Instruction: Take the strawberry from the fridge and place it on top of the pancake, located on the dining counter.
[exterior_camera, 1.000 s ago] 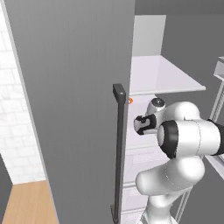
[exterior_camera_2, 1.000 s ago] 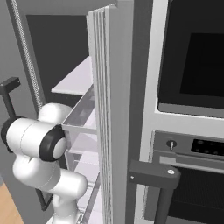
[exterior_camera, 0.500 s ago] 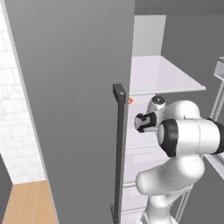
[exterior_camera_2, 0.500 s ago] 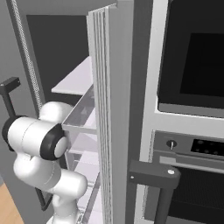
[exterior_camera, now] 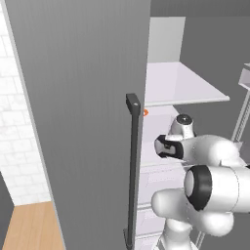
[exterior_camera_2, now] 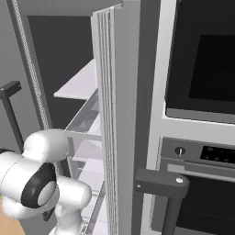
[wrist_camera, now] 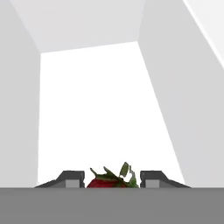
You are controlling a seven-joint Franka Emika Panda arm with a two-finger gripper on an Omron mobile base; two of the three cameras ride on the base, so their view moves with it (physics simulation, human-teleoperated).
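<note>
Reaching into the fridge (exterior_camera: 88, 97), your tool (wrist_camera: 111, 179) has its two tips flanking the strawberry (wrist_camera: 109, 180) on a white shelf (wrist_camera: 109, 113) — whether they actually pinch it, you cannot tell. Withdraw too early and the berry may roll away.

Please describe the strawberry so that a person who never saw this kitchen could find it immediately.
Look inside the open grey fridge, on a white shelf at the height of the robot's hand. The strawberry sits between the two dark fingers, a small red berry with green leaves, not the orange thing further left on that white shelf.
</note>
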